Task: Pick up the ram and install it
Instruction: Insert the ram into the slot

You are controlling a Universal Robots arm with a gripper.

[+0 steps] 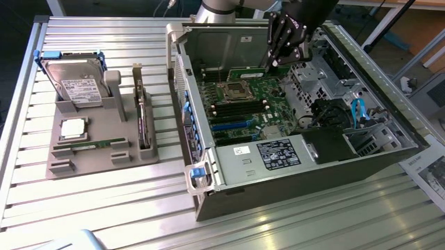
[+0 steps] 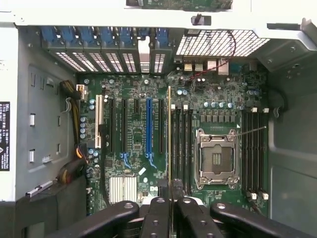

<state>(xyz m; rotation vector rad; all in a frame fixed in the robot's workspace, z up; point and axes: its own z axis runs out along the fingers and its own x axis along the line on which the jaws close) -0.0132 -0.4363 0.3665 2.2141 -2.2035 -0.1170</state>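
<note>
The ram [image 2: 170, 139]: position?
— I hold it edge-on in the closed gripper [image 2: 170, 199], above the motherboard [image 2: 134, 141], running parallel to the memory slots [image 2: 182, 148] beside the CPU socket [image 2: 217, 158].
Procedure?
— My judgement: keep it upright, square over one slot, and press evenly at both ends. Its lower edge and notch are hidden from me.

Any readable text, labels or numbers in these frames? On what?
None legible.
Black label on the silver power-supply box: print too small.
White sticker on the grey hard drive: blurred.
Black label on the grey case wall: too small.
White printed sheet beside the case: blurred.
</note>
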